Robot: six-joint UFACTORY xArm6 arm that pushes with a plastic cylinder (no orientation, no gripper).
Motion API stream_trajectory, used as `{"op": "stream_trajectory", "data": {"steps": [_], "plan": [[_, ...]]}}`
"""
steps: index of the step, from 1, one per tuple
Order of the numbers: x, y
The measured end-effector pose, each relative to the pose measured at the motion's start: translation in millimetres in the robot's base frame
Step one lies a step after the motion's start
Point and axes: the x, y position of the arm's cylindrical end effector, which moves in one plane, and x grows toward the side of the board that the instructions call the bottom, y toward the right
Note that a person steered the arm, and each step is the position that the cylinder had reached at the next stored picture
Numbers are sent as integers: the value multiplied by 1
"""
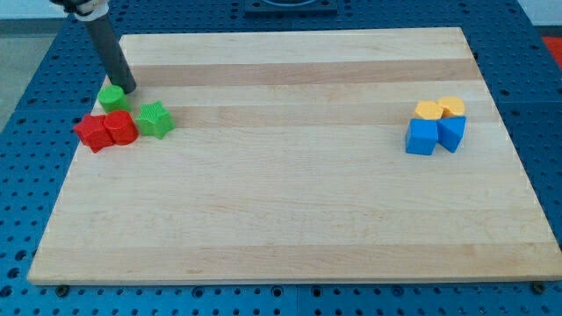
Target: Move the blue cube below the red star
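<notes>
The blue cube (421, 138) lies at the view's right, touching a second blue block (451, 132) on its right. Two yellow blocks (428, 110) (452, 106) sit just above them. The red star (91, 133) lies at the view's left, touching a red cylinder (120, 127) on its right. A green star (155, 119) is right of that, and a green cylinder (111, 96) sits above the red pair. My tip (128, 89) stands just up and right of the green cylinder, far left of the blue cube.
The wooden board (290, 202) lies on a blue perforated table (26, 88). The dark rod (107, 48) slants up to the view's top left.
</notes>
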Motion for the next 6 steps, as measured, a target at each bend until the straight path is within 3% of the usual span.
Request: {"op": "stream_trajectory", "data": {"steps": [2, 3, 6], "plan": [[13, 1], [-10, 48], [28, 389]]}}
